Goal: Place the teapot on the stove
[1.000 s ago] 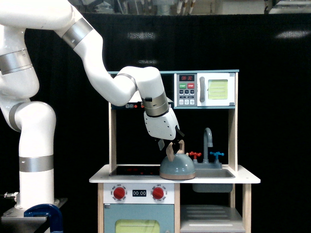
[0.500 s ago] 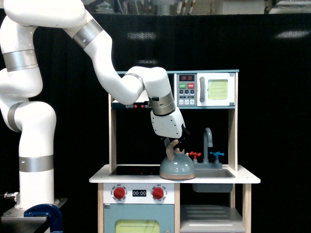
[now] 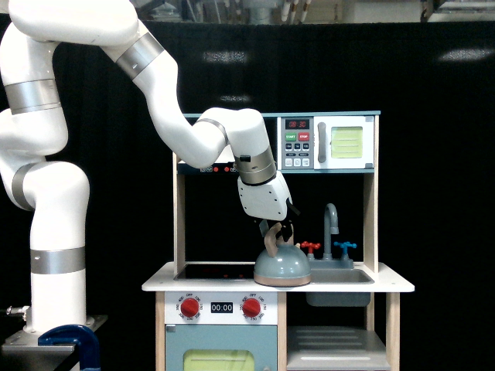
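The pale blue-grey teapot (image 3: 282, 267) stands upright on the white counter, at the stove's right end beside the sink. Its tan loop handle (image 3: 271, 241) rises into my gripper (image 3: 277, 229). The gripper hangs tilted just above the teapot's dome, with its dark fingers (image 3: 291, 233) on either side of the handle and closing on it. The black stove (image 3: 213, 271) with its red rings lies flat to the exterior view's left of the teapot. The teapot hides the stove's right edge.
The grey sink basin (image 3: 340, 276), with its faucet (image 3: 332, 224) and red and blue taps, lies right of the teapot. A toy microwave (image 3: 329, 143) on the shelf sits above, close to my arm's wrist. Side posts frame the counter.
My gripper has moved to the exterior view's right, from beside the handle to around it, then eased slightly left. The teapot has not moved.
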Controlling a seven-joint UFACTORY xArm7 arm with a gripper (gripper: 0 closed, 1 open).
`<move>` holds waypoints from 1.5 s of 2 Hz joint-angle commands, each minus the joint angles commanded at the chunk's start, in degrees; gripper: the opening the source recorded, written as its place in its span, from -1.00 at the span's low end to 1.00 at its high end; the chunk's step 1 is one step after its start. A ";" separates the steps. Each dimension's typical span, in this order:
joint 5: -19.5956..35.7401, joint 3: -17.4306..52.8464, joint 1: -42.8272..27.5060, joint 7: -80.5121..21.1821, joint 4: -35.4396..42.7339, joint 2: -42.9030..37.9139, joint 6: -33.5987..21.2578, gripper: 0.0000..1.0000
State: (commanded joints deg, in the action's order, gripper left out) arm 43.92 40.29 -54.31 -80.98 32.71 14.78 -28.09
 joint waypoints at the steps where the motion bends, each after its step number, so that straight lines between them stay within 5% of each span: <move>1: -1.72 -2.16 1.90 1.50 -2.78 2.70 1.13 -1.00; 2: -11.81 -13.61 10.65 14.57 -10.62 14.47 0.70 -1.00; 3: -10.29 -27.00 7.85 28.04 -19.52 21.35 7.69 -1.00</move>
State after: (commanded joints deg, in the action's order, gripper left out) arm 33.63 13.28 -46.46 -52.94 13.19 36.13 -20.39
